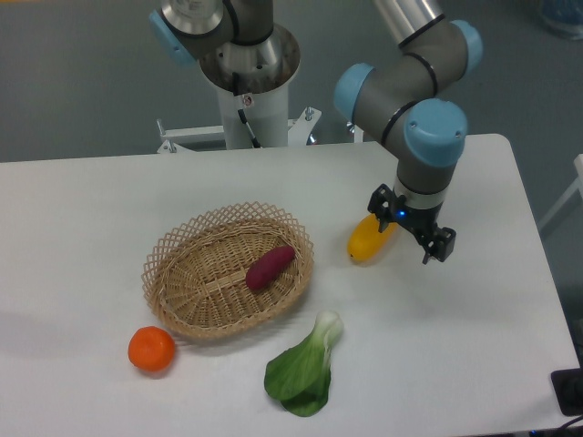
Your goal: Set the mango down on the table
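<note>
The mango (365,242) is a yellow-orange oval just right of the basket, on the white table (474,346). Its upper right end is tucked under my gripper (397,228), which points straight down and is wide open above that end. The fingertips are visible below the gripper body. The mango's lower left end rests on the tabletop.
A woven wicker basket (196,296) stands left of the mango with a purple sweet potato (270,267) inside. A round orange fruit (151,350) lies at the basket's front left. A green bok choy (304,369) lies in front of the basket's right side.
</note>
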Robot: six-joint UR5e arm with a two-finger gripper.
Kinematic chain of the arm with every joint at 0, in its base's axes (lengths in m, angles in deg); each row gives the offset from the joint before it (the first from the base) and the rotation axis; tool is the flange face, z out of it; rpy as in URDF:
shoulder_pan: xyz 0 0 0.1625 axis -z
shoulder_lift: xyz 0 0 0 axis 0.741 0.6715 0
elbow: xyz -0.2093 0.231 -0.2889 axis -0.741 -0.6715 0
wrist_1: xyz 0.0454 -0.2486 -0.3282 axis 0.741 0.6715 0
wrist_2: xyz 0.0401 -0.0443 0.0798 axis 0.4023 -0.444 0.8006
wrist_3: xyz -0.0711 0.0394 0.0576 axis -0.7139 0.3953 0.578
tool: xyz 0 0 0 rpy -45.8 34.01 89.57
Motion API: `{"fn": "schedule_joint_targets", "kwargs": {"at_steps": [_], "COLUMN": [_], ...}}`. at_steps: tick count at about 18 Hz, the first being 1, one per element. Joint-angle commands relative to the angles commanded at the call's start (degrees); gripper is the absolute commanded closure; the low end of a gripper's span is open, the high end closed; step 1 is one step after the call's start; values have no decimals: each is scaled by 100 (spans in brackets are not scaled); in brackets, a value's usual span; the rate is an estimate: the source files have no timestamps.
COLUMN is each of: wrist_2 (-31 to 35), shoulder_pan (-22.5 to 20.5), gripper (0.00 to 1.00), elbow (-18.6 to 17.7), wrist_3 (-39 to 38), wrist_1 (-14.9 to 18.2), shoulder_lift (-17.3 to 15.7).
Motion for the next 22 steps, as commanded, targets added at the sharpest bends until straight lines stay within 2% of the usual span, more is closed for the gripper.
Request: {"fn": "schedule_joint_targets", "kwargs": {"at_steps": [3,9,12,13,16,19,22], "wrist_2": [0,0,9,0,-17,-18,-18], "shoulder_pan": [35,35,35,35,35,35,35], "gripper": [0,0,0,0,0,0,0], "elbow": [361,739,1283,1363,1390,1355,1329], "wrist_3": [0,9,61,53,70,62,62], "wrist_1": [185,273,1044,1099,1056,880,880], "shoulder_lift": [167,343,518,571,624,642,642]}}
